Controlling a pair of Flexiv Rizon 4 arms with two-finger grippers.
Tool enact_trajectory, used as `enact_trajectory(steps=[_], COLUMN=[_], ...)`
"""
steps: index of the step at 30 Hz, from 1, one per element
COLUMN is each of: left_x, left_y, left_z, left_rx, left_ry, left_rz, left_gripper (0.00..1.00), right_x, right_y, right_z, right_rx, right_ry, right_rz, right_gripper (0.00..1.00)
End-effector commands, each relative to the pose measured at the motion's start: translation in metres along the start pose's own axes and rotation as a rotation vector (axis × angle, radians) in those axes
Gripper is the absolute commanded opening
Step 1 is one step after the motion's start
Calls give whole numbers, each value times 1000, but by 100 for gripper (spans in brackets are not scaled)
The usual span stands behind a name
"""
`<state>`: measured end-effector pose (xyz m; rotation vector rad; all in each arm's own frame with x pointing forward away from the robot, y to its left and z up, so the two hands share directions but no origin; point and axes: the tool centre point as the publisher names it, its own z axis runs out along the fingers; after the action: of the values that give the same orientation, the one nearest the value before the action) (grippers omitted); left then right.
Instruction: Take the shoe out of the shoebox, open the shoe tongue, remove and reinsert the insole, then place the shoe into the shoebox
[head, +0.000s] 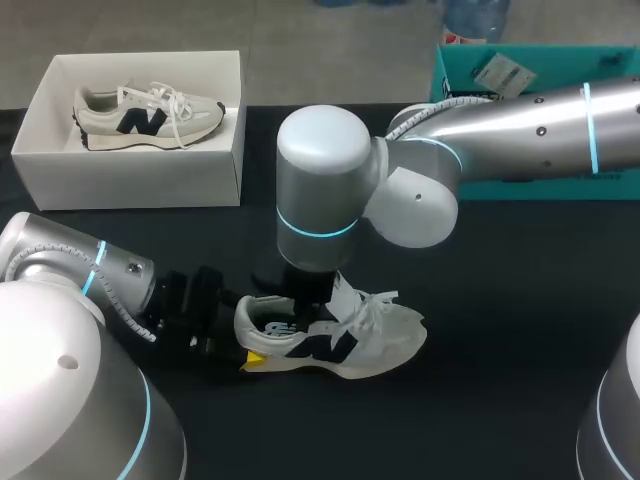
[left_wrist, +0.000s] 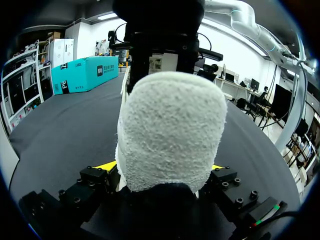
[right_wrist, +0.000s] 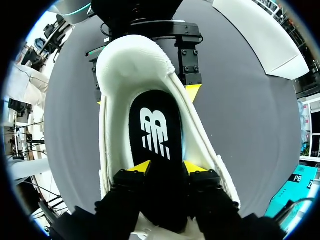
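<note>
A white sneaker (head: 350, 340) with a dark logo lies on the black table, toe to the right. My left gripper (head: 248, 332) holds its heel from both sides. In the left wrist view the fuzzy heel (left_wrist: 170, 130) fills the gap between the yellow fingertips (left_wrist: 106, 165). My right arm comes in from the right, and its gripper (head: 305, 298) points down into the shoe's mouth. In the right wrist view the right gripper (right_wrist: 165, 167) stands open inside the shoe, over the black insole (right_wrist: 155, 130), which lies flat. A white shoebox (head: 130, 170) at the back left holds a second sneaker (head: 145, 117).
A teal box (head: 470, 70) stands at the back right behind my right arm. The black table (head: 520, 330) shows bare cloth to the right of the shoe and along the front.
</note>
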<state>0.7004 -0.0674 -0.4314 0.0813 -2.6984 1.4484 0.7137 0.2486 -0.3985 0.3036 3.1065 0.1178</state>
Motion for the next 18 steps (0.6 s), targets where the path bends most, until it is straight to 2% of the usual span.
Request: enact_trajectory(steps=[1,5,11,18], left_x=[-1,-1,-1,-1], left_y=[5,5,5,5], left_z=[5,5,5,5], left_rx=[-6,-6,-6,-6], left_ry=[0,0,0,0], left_rz=[0,0,0,0], left_gripper=[0,0,0,0], right_x=[-4,-6,-4,4], right_y=[-3,-2,1,1], right_z=[6,11,21,29], right_rx=[-2,0,-14,-25], right_ry=[22,56,172,271], right_rz=[-5,-19,-47,-22], right_gripper=[40,40,43,31])
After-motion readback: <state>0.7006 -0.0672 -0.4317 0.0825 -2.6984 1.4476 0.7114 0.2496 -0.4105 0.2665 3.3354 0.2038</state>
